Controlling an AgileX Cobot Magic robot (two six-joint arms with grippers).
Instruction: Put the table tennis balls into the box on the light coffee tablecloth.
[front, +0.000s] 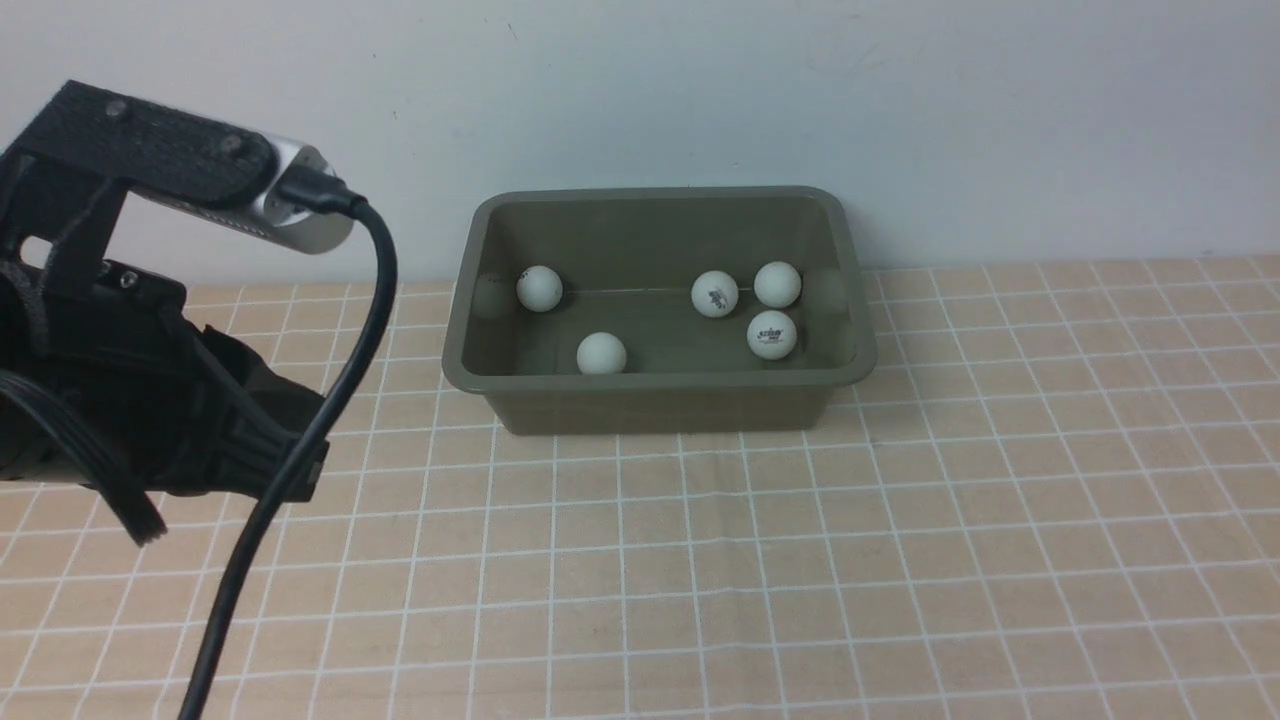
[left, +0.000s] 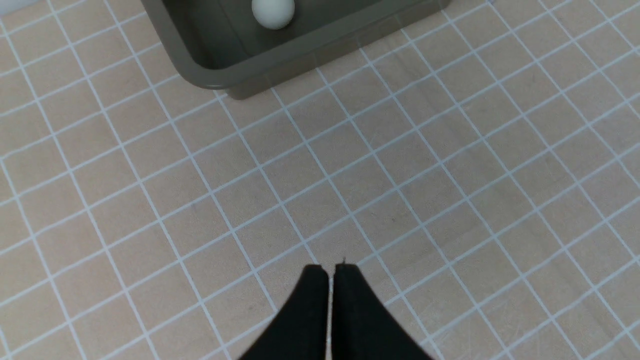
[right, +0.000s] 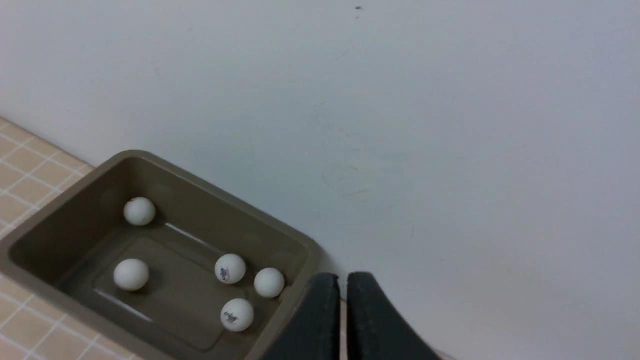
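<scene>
The olive-green box (front: 846, 262) stands on the light coffee tablecloth (front: 900, 560) against the wall. Several white table tennis balls lie inside it: one at the left (front: 539, 288), one near the front wall (front: 601, 353), and a cluster of three at the right (front: 772, 333). The right wrist view shows the same box (right: 55, 212) with the balls (right: 230, 268) on its floor. My right gripper (right: 343, 280) is shut and empty, off the box's corner. My left gripper (left: 330, 271) is shut and empty above bare cloth, short of the box (left: 200, 70); one ball (left: 273, 12) shows inside.
The left arm's black wrist, camera and cable (front: 150, 400) fill the left side of the front view. A pale wall (front: 900, 100) rises right behind the box.
</scene>
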